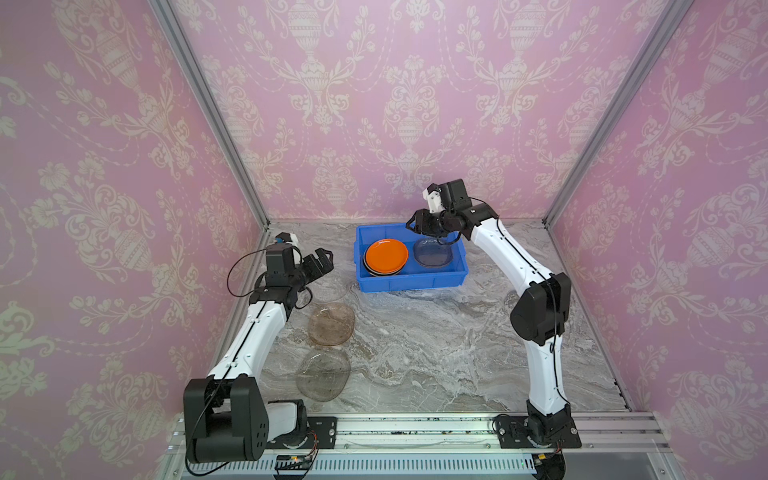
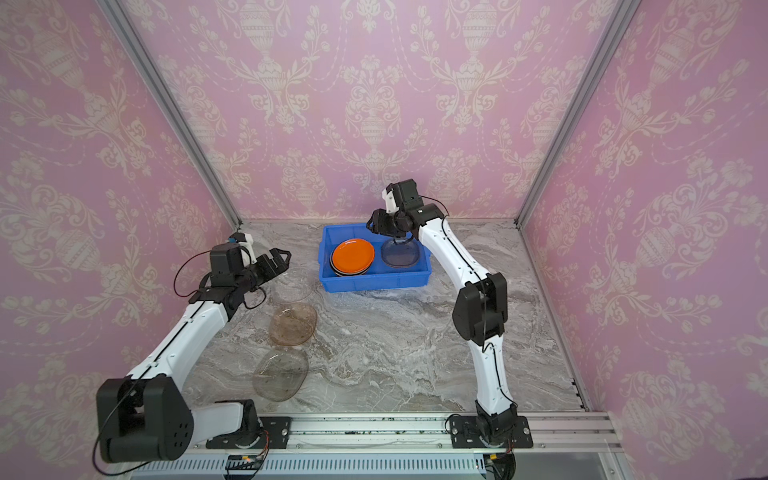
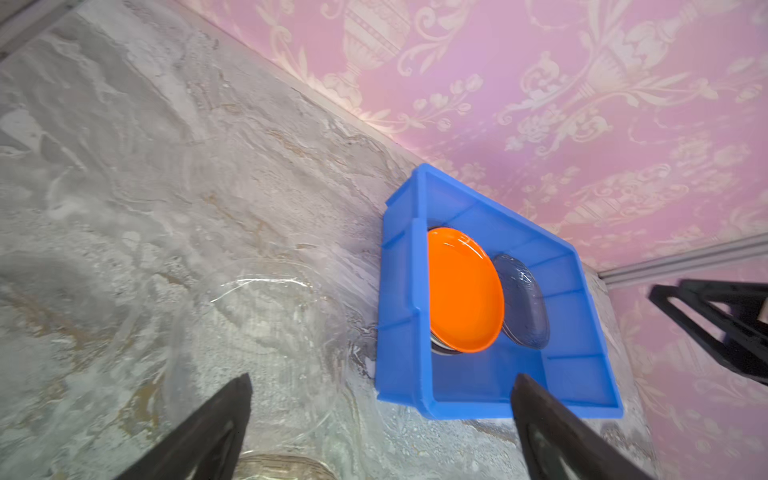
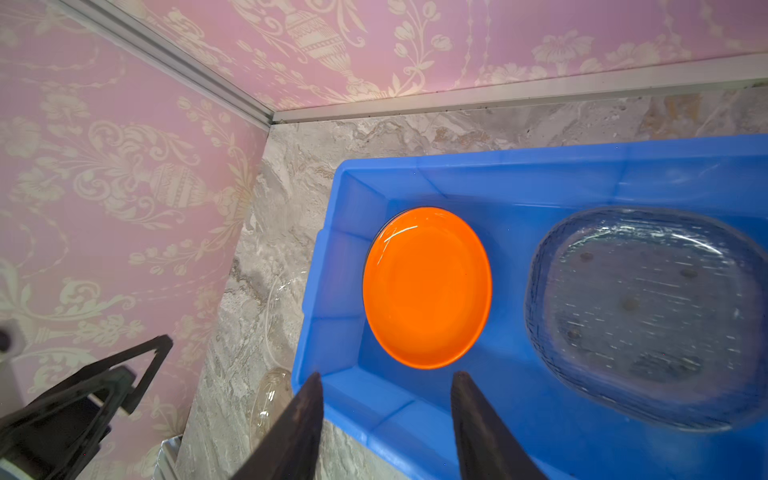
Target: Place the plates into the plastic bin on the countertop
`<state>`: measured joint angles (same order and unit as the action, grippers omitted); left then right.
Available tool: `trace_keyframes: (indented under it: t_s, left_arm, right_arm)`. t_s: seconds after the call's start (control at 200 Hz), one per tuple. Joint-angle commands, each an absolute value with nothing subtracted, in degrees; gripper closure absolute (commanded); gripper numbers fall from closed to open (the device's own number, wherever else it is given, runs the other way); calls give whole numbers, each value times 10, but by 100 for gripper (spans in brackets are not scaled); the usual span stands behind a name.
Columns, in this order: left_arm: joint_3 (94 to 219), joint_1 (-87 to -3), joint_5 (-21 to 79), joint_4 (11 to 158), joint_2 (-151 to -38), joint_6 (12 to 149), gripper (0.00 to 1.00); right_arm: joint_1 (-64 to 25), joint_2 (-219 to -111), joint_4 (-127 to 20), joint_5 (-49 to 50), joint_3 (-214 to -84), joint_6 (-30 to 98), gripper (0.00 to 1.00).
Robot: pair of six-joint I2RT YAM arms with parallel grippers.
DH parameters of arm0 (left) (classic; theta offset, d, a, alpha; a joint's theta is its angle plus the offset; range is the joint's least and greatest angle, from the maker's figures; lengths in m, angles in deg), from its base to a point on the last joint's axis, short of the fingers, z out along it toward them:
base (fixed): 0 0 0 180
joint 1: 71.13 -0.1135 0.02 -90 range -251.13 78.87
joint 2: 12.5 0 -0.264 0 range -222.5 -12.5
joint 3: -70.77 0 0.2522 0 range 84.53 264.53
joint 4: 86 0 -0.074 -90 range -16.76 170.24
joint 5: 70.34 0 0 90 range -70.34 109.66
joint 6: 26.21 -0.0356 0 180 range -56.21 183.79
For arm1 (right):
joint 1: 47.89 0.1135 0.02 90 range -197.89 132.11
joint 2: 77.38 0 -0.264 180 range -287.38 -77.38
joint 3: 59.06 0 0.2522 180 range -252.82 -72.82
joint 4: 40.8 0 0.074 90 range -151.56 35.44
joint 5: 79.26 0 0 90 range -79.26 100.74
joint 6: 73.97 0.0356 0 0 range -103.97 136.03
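Left fingers (image 3: 208, 432) spread wide above clear plates (image 1: 331, 324) on the bench (image 1: 436, 353); right fingers (image 4: 478, 428) parted, empty, over the bin (image 1: 409, 282). Glass rims lie flat and slick: my pinch may slip.

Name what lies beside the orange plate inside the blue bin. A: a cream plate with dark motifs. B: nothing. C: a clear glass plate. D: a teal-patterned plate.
C: a clear glass plate lies flat in the blue bin beside the orange plate, as the right wrist view and both top views show.
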<state>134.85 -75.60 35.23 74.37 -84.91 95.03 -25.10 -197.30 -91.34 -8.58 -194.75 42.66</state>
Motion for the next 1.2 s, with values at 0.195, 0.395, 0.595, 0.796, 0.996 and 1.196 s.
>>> trace_keyframes:
  t_s: [0.195, 0.395, 0.595, 0.796, 0.996, 1.196]
  left_arm:
    - [1271, -839, 360, 795, -850, 993, 3]
    - [1234, -870, 412, 839, -858, 1010, 8]
    - [1218, -873, 421, 855, -861, 1005, 10]
    - [1217, -873, 435, 871, -872, 1011, 10]
    - [1217, -872, 441, 877, -877, 1012, 10]
    - [1214, -873, 441, 881, -880, 1012, 10]
  right_arm:
    - [-249, -1893, -878, -49, -1816, 397, 61]
    - [-252, -1973, -861, -63, -1843, 417, 87]
    - [-253, -2042, -841, -61, -1885, 438, 92]
    - [-255, -2111, -864, -69, -1954, 444, 92]
    - [-256, -2156, -875, -76, -1992, 459, 91]
    - [-254, -2174, -873, -72, -1996, 464, 91]
